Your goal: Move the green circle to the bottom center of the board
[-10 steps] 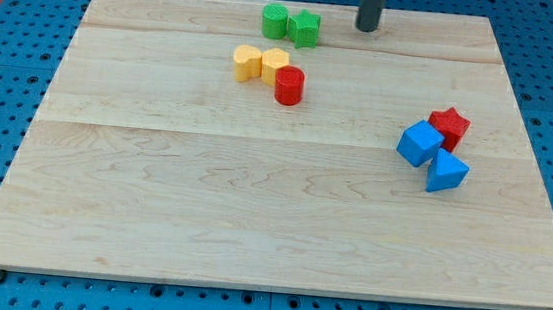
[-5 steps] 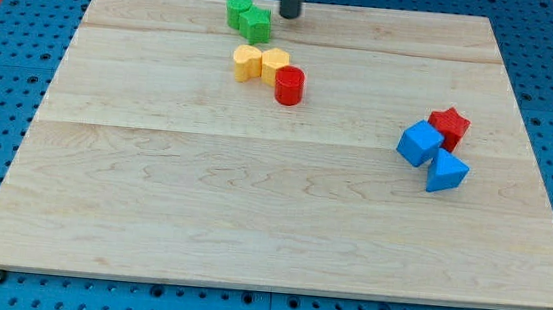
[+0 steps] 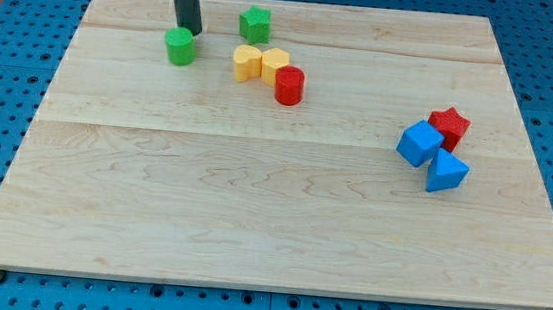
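Note:
The green circle (image 3: 179, 46) lies near the view's top left of the wooden board (image 3: 251, 213). My tip (image 3: 188, 29) stands just above and right of it, touching or almost touching its upper edge. A green star (image 3: 255, 24) sits apart, to the right of my tip, near the board's top edge.
Two yellow blocks (image 3: 247, 62) (image 3: 275, 63) and a red cylinder (image 3: 289, 85) cluster right of the green circle. A blue cube (image 3: 420, 144), a red star (image 3: 449, 126) and a blue triangle (image 3: 446, 172) cluster at the view's right.
My tip swept left along the top edge. It pushed the green circle left and down, away from the green star, which now sits alone.

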Controlling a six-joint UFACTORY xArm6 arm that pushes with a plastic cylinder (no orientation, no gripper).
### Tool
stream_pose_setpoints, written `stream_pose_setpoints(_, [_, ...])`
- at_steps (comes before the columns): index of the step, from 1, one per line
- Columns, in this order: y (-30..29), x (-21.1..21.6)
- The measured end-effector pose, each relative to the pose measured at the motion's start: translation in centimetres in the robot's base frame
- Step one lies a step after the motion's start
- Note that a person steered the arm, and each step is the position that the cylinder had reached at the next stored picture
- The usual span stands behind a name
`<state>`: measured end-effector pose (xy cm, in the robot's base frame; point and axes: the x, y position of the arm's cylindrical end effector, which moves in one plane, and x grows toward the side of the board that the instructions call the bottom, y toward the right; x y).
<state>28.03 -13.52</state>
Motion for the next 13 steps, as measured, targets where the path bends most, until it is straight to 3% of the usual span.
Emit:
stream_pose_setpoints(2, [0.1,5.4])
stream_pose_setpoints(3, [0.1,10.9])
stream_pose_setpoints(4, [-1.3,12.4])
stream_pose_setpoints(5, [-1.0,7.8])
stream_pose_setpoints(6, [-4.3,6.3])
stream_pose_setpoints(7, [-8.4,8.2])
stream_pose_setpoints(9, [2.1,14.9])
stream_pose_setpoints(10, [2.5,16.8])
stream_pose_setpoints(11, [2.6,15.3])
stream_pose_setpoints(12, [4.8,9.6])
stream_pose_setpoints(13, [-0.6,7.9])
